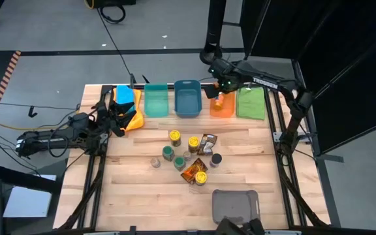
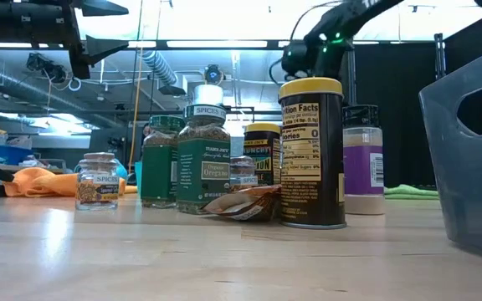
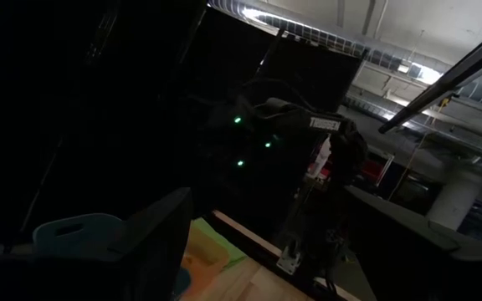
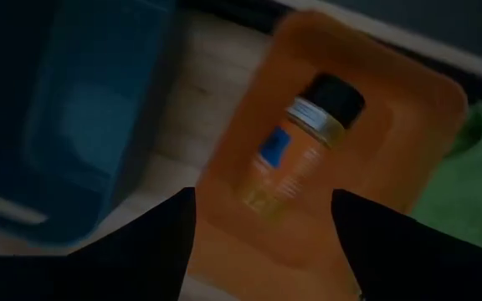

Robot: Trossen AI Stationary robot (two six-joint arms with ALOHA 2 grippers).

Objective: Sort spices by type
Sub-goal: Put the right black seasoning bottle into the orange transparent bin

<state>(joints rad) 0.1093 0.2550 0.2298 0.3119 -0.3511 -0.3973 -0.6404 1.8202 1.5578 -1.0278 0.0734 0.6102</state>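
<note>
**Q:** What did the high view show of my two arms?

**A:** My right jaws (image 1: 222, 83) hung over the orange bin (image 1: 222, 108) at the far edge of the counter (image 1: 142, 196). The right wrist view showed them spread and empty, with a dark-lidded jar (image 4: 304, 138) lying on its side inside that bin, apart from both fingers. My left jaws (image 1: 118, 117) waited at the counter's left edge, near the yellow-orange cloth (image 1: 133, 116). The left wrist view showed their fingers parted, with nothing visible between them.

**Q:** How far had the sorting gone?

**A:** I judged it barely begun. One jar lay in the orange bin. I saw nothing in the teal bin or the blue bin, or on the green cloth (image 1: 251, 103).

**Q:** What was left?

**A:** Most of the spices stood clustered mid-counter: two yellow-lidded jars (image 1: 174, 136), green-lidded jars (image 1: 168, 153), a grey-lidded jar (image 1: 155, 162), another dark-lidded jar (image 1: 215, 158) and an orange foil packet (image 1: 190, 171) beside a further yellow lid (image 1: 201, 177). The low view showed the same crowd, a tall yellow-lidded jar (image 2: 311, 152) nearest. The grey tray (image 1: 235, 203) lay near the front edge.
</note>
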